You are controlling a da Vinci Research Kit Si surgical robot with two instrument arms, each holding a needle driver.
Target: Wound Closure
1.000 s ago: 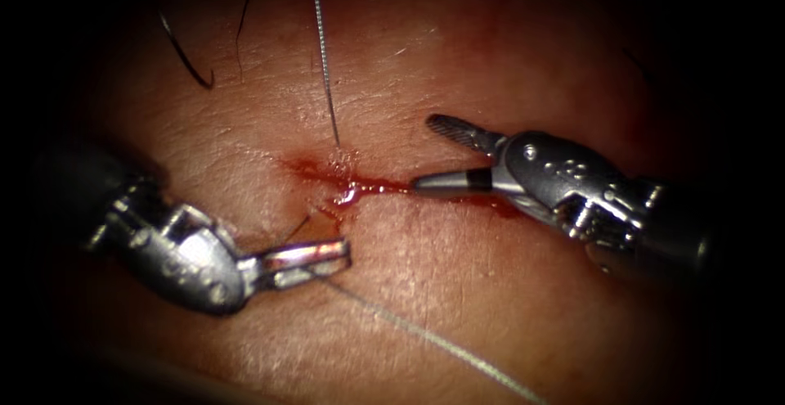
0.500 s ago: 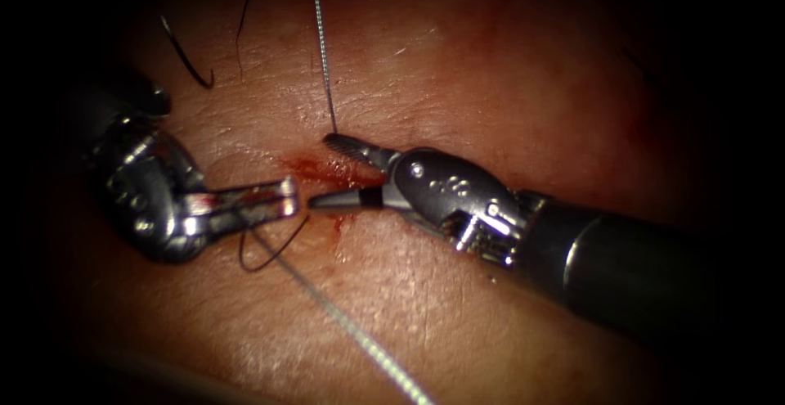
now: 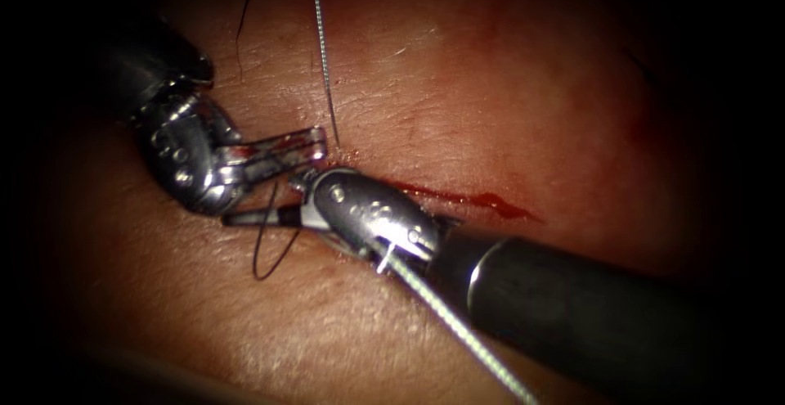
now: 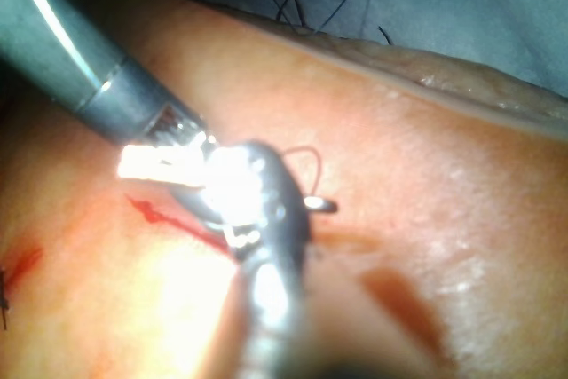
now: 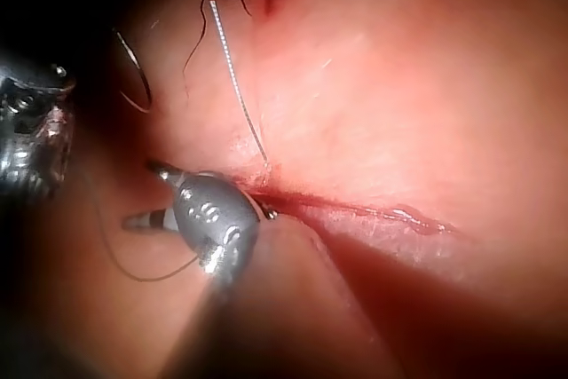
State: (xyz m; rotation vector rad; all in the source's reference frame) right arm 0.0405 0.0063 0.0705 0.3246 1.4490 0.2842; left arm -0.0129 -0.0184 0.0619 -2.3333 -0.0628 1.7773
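Two needle drivers crowd the left end of the cut [image 3: 470,198]; the tissue [image 3: 507,86] right of them and above the right arm's shaft lies open, while the edges of the endoscope view fall into shadow. The left tool [image 3: 315,143] has its jaws closed on the thread; the one curved needle [image 3: 255,267] is out of the tissue, left of the cut, lying apart on the skin, while a thin loop of thread hangs below the jaws. The right tool's long axis runs along the cut, pointing left; its jaws stand apart and hold nothing that I can make out. One white thread [image 3: 325,53] shows in two stretches: one upright, meeting the tissue beside the left jaws; one slanting across the right tool's wrist.
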